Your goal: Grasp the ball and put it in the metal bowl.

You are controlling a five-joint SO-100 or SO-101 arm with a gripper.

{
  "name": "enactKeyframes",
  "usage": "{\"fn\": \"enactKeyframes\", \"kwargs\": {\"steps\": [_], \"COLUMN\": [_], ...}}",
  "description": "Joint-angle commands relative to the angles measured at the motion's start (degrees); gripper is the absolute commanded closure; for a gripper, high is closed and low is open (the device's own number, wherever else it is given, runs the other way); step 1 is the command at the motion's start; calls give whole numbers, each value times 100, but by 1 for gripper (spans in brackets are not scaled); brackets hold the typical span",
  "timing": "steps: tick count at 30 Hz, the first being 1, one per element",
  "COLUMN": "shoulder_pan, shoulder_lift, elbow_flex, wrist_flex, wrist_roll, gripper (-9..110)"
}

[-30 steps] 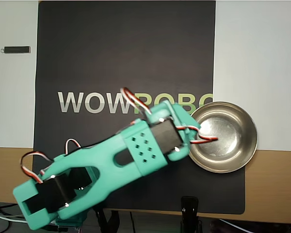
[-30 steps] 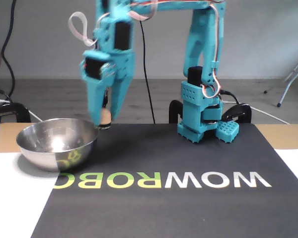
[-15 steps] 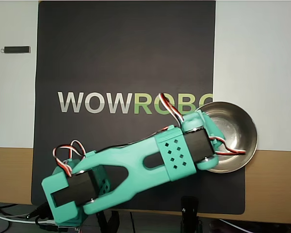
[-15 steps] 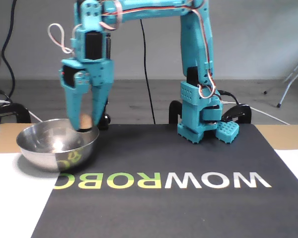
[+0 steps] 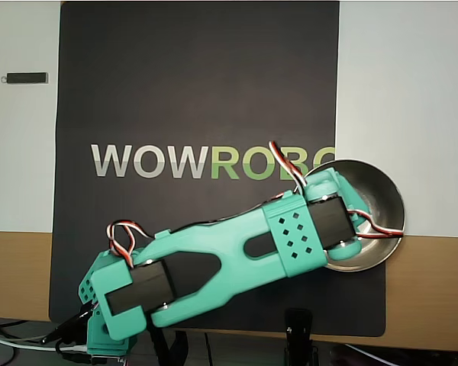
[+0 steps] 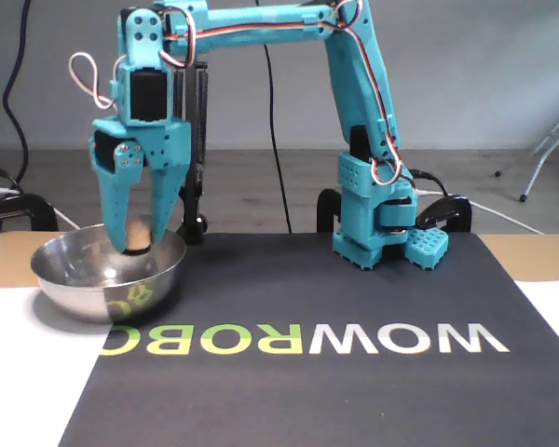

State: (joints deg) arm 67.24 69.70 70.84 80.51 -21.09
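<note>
One ball (image 6: 136,233), pinched in the jaws (image 6: 135,244), now inside the bowl's (image 6: 93,279) rim in the fixed view. Half a second ago, over the near edge; a second ago, outside it, above the mat (image 6: 354,372). Hidden under the arm (image 5: 237,252) from overhead. Likely ready for release.

My arm (image 6: 354,112) is all teal printed plastic with black servo blocks set in, red-white-black wires looping at the joints, diamond-shaped vent holes on its housings, and two long tapered fingers (image 6: 115,209).
</note>
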Motion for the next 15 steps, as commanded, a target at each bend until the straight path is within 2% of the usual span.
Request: {"fn": "enactKeyframes", "kwargs": {"steps": [1,15], "shoulder_pan": [53,53], "shoulder_lift": [-26,-105], "elbow_flex": [-281,-281], "wrist_flex": [-35,-44], "wrist_roll": [-9,-9], "gripper": [82,81]}}
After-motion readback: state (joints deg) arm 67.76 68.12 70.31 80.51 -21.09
